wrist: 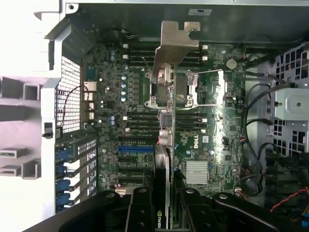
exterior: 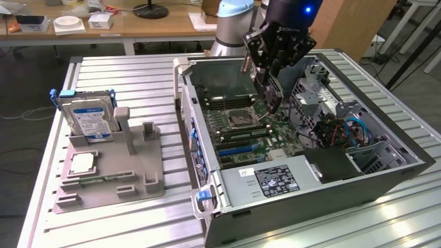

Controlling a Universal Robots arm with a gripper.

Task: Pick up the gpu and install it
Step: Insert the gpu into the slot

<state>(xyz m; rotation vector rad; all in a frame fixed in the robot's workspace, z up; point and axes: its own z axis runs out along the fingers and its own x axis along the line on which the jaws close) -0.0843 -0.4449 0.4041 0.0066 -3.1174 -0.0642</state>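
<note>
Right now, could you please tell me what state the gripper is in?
Gripper: closed on the gpu, holding it on edge over the motherboard in the open computer case.

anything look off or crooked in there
Nothing looks spilled or broken. The one thing out of place is the gpu: the gripper holds it on edge, slightly tilted, above the motherboard in the open case, not seated in any slot.

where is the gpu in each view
exterior view: gpu hangs from the pincer above the open case.
wrist view: gpu seen edge-on, running out from the pincer, its silver bracket over the cpu socket.
shared landmark: the cpu socket, partly behind the card.
</note>
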